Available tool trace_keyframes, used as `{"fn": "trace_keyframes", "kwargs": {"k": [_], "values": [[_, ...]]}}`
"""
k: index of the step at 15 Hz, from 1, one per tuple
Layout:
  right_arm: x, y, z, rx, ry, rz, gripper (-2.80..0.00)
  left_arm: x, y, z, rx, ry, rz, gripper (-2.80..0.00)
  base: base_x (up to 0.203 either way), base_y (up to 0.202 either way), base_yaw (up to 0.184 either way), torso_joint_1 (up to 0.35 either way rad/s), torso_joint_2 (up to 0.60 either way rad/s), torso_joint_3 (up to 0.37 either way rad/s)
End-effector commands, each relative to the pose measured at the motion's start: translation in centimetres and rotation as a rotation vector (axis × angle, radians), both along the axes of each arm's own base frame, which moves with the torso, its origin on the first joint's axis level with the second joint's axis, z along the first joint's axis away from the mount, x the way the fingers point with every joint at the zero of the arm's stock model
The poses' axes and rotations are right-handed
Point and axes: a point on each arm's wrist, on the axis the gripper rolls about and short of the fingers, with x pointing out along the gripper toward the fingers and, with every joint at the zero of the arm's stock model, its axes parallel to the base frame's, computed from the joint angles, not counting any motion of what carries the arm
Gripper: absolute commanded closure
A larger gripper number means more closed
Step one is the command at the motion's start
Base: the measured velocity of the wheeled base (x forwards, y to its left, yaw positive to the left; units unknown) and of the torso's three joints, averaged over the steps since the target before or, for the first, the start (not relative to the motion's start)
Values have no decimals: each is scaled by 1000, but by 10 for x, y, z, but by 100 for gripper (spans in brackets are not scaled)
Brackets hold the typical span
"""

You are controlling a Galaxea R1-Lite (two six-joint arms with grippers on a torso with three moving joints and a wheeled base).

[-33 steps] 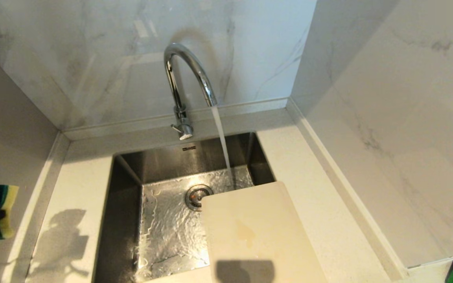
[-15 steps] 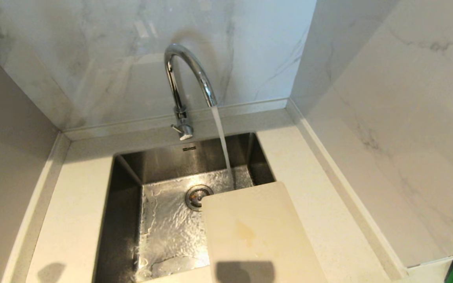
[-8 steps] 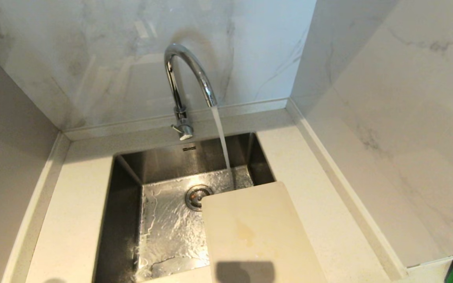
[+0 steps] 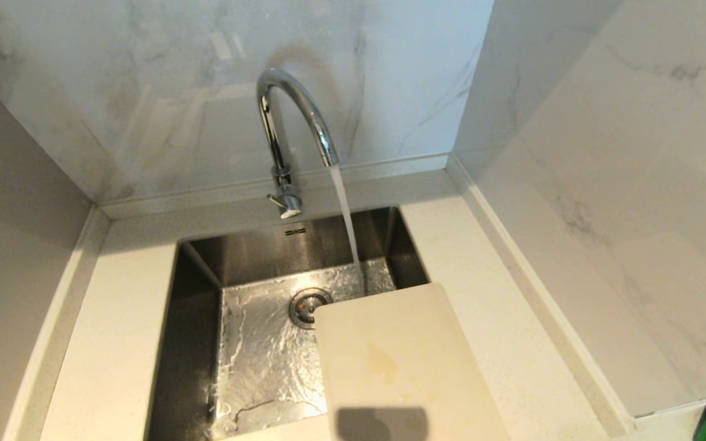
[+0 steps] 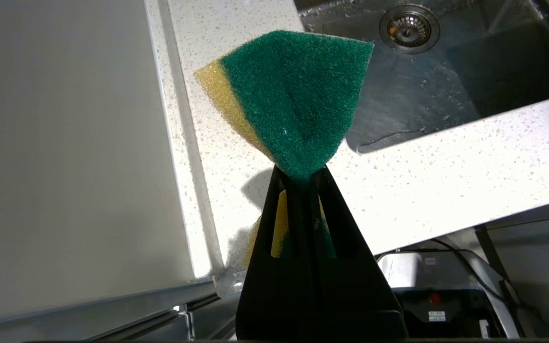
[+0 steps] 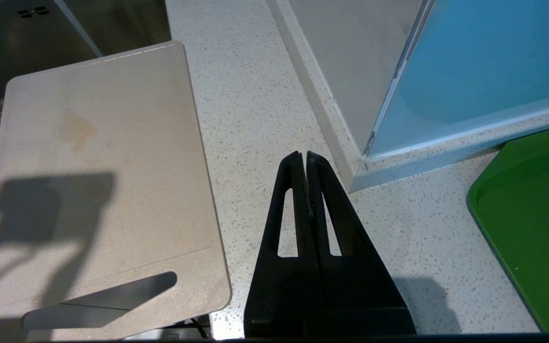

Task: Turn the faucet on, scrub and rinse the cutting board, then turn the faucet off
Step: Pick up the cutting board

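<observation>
Faucet [image 4: 295, 122] water ran at twelve o'clock of the cutting board [image 4: 402, 361]. Left gripper [image 5: 303, 178] pinched the sponge [image 5: 289, 100]; right gripper [image 6: 305, 159] was closed, empty.

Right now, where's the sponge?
The sponge is pinched in the left end effector, seen only in the left wrist view, over the counter beside the sink.

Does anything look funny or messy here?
A bit. The cutting board sticks out over the sink instead of lying flat on the counter, and it has a yellowish stain. Water from the faucet runs with nobody rinsing. The left end effector holds the sponge off to the side.
</observation>
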Motion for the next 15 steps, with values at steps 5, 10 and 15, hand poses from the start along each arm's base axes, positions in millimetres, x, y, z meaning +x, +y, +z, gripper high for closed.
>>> {"fn": "trace_keyframes", "kwargs": {"k": [5, 10, 15], "values": [[0, 0, 0, 0, 1, 0, 0, 0, 0, -5, -86, -5, 16, 0, 0, 0, 0, 0, 0, 0], [0, 0, 0, 0, 0, 0, 0, 0, 0, -5, -93, -5, 22, 0, 0, 0, 0, 0, 0, 0], [0, 0, 0, 0, 2, 0, 0, 0, 0, -5, -93, -5, 22, 0, 0, 0, 0, 0, 0, 0]]}}
